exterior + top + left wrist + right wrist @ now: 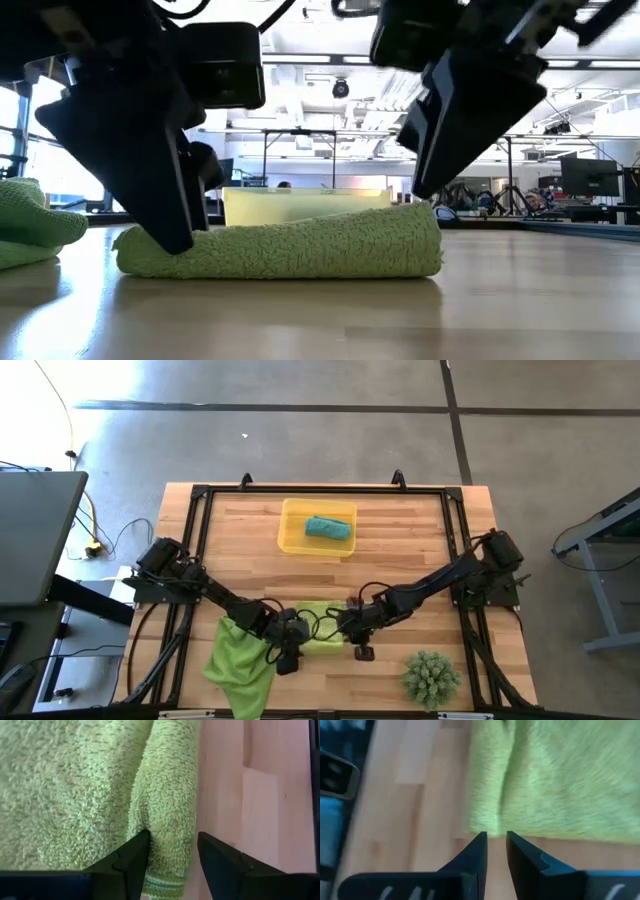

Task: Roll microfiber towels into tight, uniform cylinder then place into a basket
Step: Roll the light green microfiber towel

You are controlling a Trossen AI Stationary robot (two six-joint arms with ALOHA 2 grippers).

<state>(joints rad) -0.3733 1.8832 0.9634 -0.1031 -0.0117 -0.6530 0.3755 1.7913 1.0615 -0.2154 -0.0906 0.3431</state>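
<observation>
A lime-green microfiber towel (320, 625), partly rolled, lies on the table near the front edge between my two grippers. My left gripper (172, 852) is at its left end (150, 255), part open around the rolled part. My right gripper (496, 837) hangs just above the towel's right end (425, 235) with a narrow gap between its fingers and nothing in it. A second lime-green towel (240, 665) lies crumpled at the front left. A teal rolled towel (330, 528) rests inside the yellow basket (290, 540) at the far middle. My left gripper has the towel's rolled edge (167, 835) between its two fingers, close to the hemmed left end. One finger (132, 860) sits in the crease between roll and flat cloth, the other on the wood side. The fingers slant down from the left. The towel lies on the table.
A spiky green ball-shaped plant (432, 678) stands at the front right. A black frame (200, 500) runs along the table's sides and far edge. Bare wood lies between the basket and the towel.
</observation>
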